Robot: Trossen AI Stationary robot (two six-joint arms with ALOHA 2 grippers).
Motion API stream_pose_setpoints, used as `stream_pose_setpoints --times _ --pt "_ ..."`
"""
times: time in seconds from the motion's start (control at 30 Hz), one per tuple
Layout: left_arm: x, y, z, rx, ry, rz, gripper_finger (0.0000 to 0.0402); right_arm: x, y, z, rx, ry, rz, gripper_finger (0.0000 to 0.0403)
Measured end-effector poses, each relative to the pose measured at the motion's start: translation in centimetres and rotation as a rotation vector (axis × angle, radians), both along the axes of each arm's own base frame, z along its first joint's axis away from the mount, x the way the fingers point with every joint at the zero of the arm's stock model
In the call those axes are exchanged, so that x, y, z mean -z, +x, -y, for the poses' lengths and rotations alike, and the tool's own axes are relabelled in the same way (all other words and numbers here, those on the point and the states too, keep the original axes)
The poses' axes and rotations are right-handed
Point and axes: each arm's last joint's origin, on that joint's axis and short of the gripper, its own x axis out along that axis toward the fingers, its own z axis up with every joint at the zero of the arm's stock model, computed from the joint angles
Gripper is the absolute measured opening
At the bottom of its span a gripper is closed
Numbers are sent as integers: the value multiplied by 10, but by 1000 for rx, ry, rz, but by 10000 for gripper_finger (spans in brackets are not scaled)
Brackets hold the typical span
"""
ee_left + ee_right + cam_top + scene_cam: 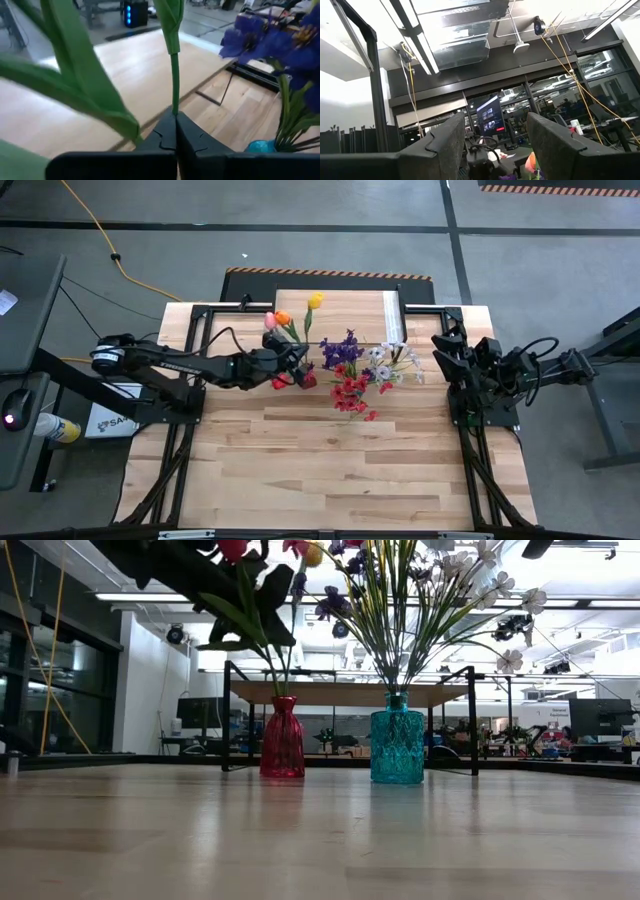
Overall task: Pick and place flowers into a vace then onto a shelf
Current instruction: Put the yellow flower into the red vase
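A red vase (282, 737) and a teal vase (397, 746) stand on the tabletop in front of the shelf (350, 693). The red vase holds tulips (290, 318) on green stems. Purple (341, 350), white (392, 364) and red sprays (350, 394) fill the teal vase. My left gripper (299, 372) reaches in from the table's left, above the red vase, and is shut on a tulip stem. My right gripper (447, 350) is open at the table's right edge, pointing up and away from the flowers. My left gripper (175, 122) pinches one thin green stem (174, 102) between its two fingertips, with the fingers lying across it. It comes at the stem from the table's left. The stem runs on past the fingers to a leaf sheath (170, 25); its lower end is hidden below the fingers.
The shelf top (345, 305) lies at the table's far side between black frame posts (226, 715). Long tulip leaves (80, 85) crowd the left gripper. The teal vase (262, 146) stands close to its right. The near half of the tabletop (320, 470) is bare wood.
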Motion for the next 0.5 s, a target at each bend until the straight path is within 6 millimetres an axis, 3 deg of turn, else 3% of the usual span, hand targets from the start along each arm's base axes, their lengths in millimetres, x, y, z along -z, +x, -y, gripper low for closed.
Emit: stream_pose_setpoints --times 0.27,0.5 --pt "7 2 1 41 -53 -24 118 0 0 0 1 0 0 205" --pt "9 2 2 74 -83 -28 157 0 0 0 1 0 0 206"
